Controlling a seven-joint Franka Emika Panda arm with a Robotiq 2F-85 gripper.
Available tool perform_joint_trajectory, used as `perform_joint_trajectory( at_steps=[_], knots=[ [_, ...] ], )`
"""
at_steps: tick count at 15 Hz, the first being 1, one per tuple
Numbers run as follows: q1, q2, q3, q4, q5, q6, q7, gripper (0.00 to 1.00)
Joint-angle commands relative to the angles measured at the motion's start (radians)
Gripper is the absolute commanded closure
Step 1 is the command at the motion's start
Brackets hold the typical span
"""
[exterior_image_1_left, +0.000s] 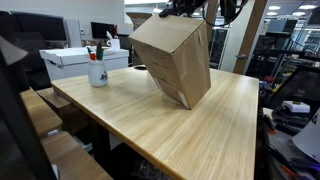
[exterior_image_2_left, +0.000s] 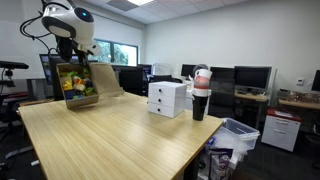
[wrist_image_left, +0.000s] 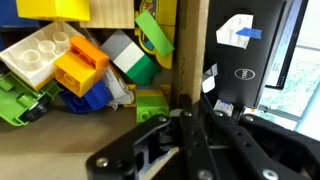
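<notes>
A brown cardboard box stands tilted on one lower edge on the wooden table; in an exterior view its open side shows coloured toy blocks inside. My gripper comes down from above and is shut on the box's top wall. In the wrist view the gripper pinches the cardboard wall, with one finger on each side. Left of the wall, inside the box, lie a yellow block, a white block and a green block.
A white mug with pens and a white box stand to one side of the cardboard box. A white drawer unit and a dark cup stack sit near the table's far edge. Desks, monitors and chairs surround the table.
</notes>
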Motion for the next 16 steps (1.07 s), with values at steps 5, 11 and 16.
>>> perform_joint_trajectory(
  at_steps=[5,11,16],
  knots=[
    [-0.016,-0.035,-0.003,-0.024,0.109,-0.018,-0.076,0.96],
    [-0.026,-0.032,-0.011,-0.041,0.195,-0.035,-0.119,0.96],
    [-0.038,-0.031,-0.012,-0.049,0.254,-0.053,-0.155,0.96]
  ],
)
